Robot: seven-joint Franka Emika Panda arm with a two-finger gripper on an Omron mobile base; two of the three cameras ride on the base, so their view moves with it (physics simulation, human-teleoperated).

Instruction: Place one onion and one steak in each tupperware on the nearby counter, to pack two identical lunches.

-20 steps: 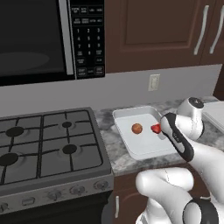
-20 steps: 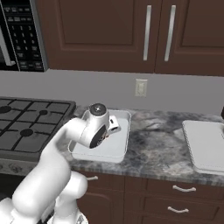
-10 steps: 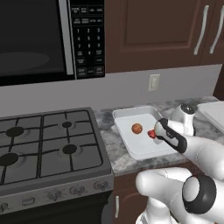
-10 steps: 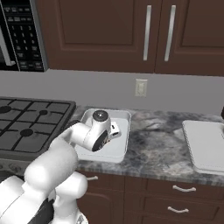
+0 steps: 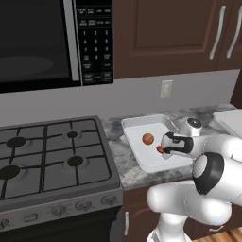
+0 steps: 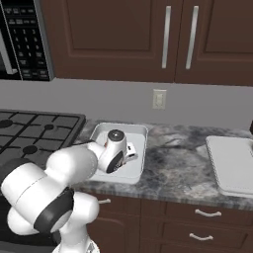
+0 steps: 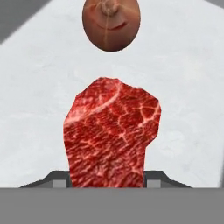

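**Steak is down inside the first tupperware, still pinched**

So the arm has swung lower and further left over the last second. Earlier the hand sat up by the right edge of the white tupperware [image 5: 152, 162]; now the gripper [image 5: 162, 150] is dipped right into it. From the hand view the steak [image 7: 112, 133] sits between the two finger tips, jaws pinching its lower end, and white tray floor is all around it. The jaw gap hasn't really budged, so I'd say it's not let go yet.

The onion [image 5: 148, 138] is inside the same tupperware, just beyond the steak and apart from it, not touching. It hasn't shifted between frames.

What that means: once the steak gets released, this container has its one onion plus one steak, so lunch number one looks basically done. The second tupperware [image 6: 231, 165] is further right along the counter [image 6: 178, 153], well away from the first, and I can't see anything in it from the right base view, so I'd guess that half is all still to do.

Base cameras haven't moved; stove [image 5: 47, 151] left of the tupperware sits the same.
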